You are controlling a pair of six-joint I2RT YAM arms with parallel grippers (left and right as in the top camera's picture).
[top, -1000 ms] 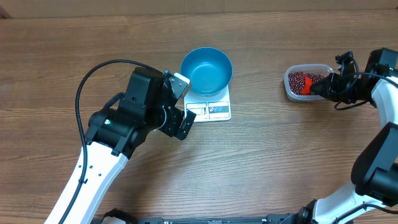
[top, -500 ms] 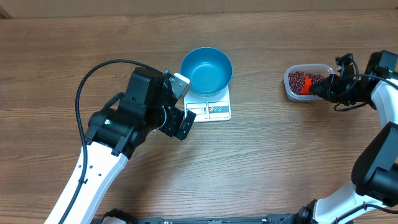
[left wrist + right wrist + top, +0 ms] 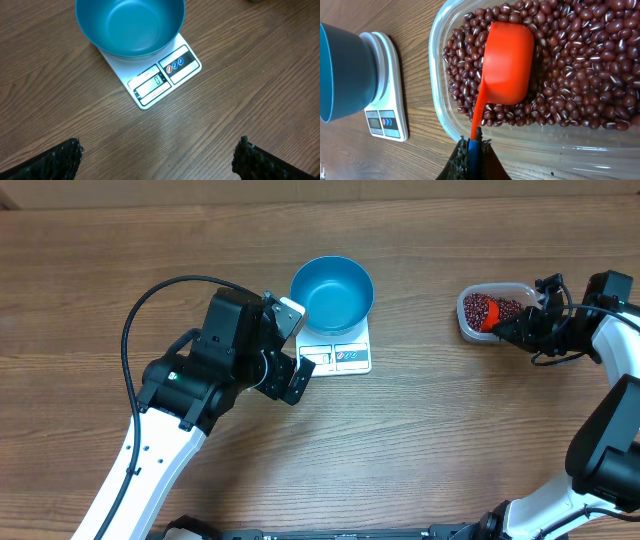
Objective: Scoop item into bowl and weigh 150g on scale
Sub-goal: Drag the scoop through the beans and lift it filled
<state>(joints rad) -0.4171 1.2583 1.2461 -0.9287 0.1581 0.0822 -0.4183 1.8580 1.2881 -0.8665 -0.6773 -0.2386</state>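
The bowl [image 3: 332,292] stands on the scale [image 3: 165,75] near the middle of the worktop's [image 3: 450,440] far edge. It overhangs the white plate but leaves the display and buttons uncovered on the near side, so the figure can be read while filling. The bowl is empty, and the display seems to show zero.

The beans [image 3: 570,65] are all in the clear tub [image 3: 463,325], well to the right of the scale, toward the right edge. The right jaws are closed on the thin handle of the orange scoop [image 3: 507,62]. Its cup lies among the beans at the tub's scale-side end, with its smooth outer face turned to the wrist camera. I cannot tell whether it holds any beans. Gripping the handle tip keeps the jaws outside the tub wall.

The left jaws are wide open and empty, hanging over bare wood just on the near side of the scale. That probably keeps the readout in the wrist camera's view.

No beans have reached the bowl yet.
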